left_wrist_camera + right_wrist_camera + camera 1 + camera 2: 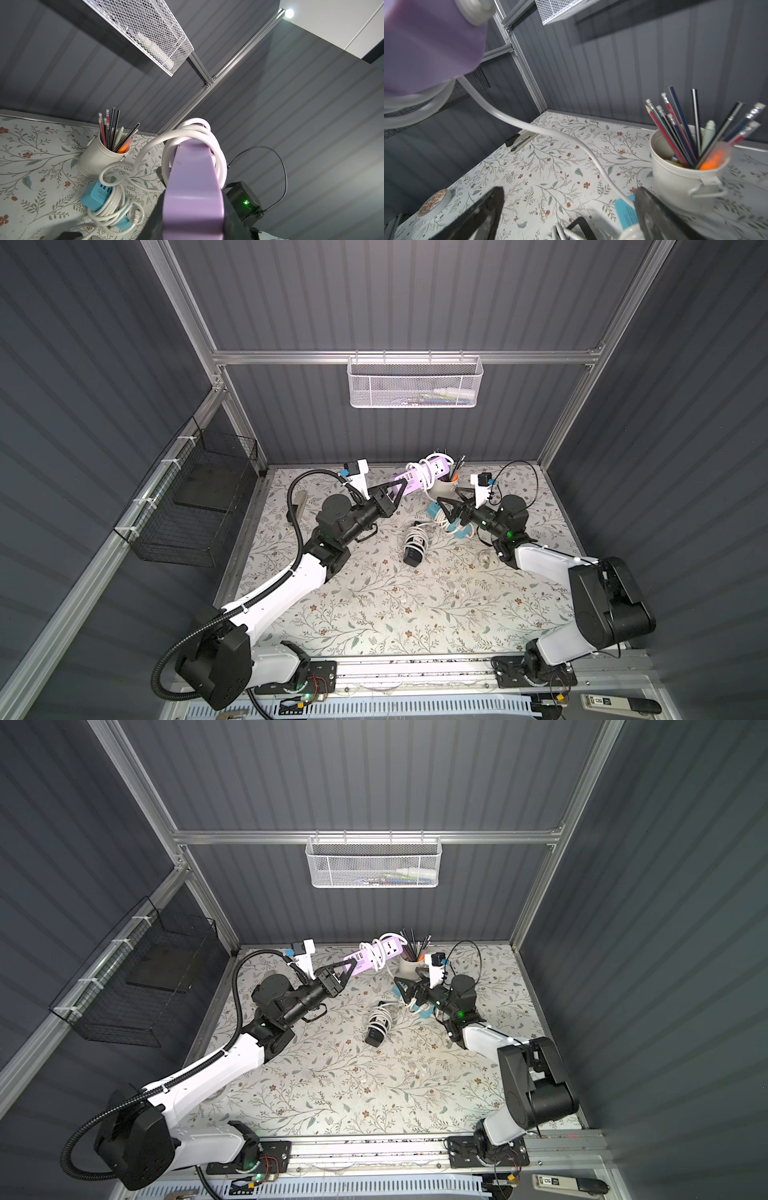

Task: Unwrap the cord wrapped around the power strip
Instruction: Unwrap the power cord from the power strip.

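Holding one end of the purple power strip (432,467) clear of the floral counter (374,605), the left hand (398,490) was clamped shut on it. Unwrapping looked barely begun: several glossy, round white cord (221,164) loops ringed the smooth plastic bar beyond its tips. One slack length trailed down beside the wide-open right hand (444,509).

We see the power strip (193,187) as smooth, faintly glossy lilac plastic, its cord (187,132) as sleek white sheathing. The hanging basket (413,385) looks like white-painted metal mesh, the table cover (374,605) matt and printed.
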`<state>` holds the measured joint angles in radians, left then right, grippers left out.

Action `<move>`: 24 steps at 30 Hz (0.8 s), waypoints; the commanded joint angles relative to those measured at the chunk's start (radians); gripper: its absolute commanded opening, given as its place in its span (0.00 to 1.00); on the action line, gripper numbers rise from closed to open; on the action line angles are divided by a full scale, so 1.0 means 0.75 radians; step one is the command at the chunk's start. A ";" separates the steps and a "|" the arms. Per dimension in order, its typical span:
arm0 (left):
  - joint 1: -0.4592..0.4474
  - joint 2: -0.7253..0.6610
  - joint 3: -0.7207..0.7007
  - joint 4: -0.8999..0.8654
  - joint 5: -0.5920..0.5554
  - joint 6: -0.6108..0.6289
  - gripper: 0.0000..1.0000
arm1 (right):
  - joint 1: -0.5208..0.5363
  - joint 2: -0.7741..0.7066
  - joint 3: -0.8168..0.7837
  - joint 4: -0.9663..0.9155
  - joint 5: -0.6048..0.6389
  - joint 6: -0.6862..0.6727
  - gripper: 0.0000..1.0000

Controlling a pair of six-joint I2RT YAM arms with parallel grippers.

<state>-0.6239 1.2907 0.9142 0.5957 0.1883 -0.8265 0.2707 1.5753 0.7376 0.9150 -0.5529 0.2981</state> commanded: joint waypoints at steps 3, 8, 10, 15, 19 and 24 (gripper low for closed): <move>-0.024 -0.065 0.089 0.053 0.028 -0.025 0.00 | 0.079 0.092 0.098 0.245 0.024 0.005 0.99; -0.031 -0.082 0.102 0.052 0.036 -0.030 0.00 | 0.109 0.195 0.181 0.332 0.034 0.063 0.99; -0.033 -0.088 0.108 0.053 0.037 -0.031 0.00 | 0.116 0.243 0.217 0.369 0.032 0.098 0.99; -0.035 -0.107 0.123 0.044 0.041 -0.033 0.00 | 0.130 0.345 0.299 0.446 0.035 0.165 0.99; -0.037 -0.107 0.115 0.072 0.044 -0.053 0.00 | 0.140 0.388 0.359 0.450 0.036 0.184 0.99; -0.037 -0.114 0.117 0.078 0.047 -0.055 0.00 | 0.148 0.436 0.409 0.455 0.011 0.225 0.85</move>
<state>-0.6430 1.2423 0.9588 0.5682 0.2073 -0.8551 0.3744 1.8896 1.0145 1.2137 -0.5301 0.4370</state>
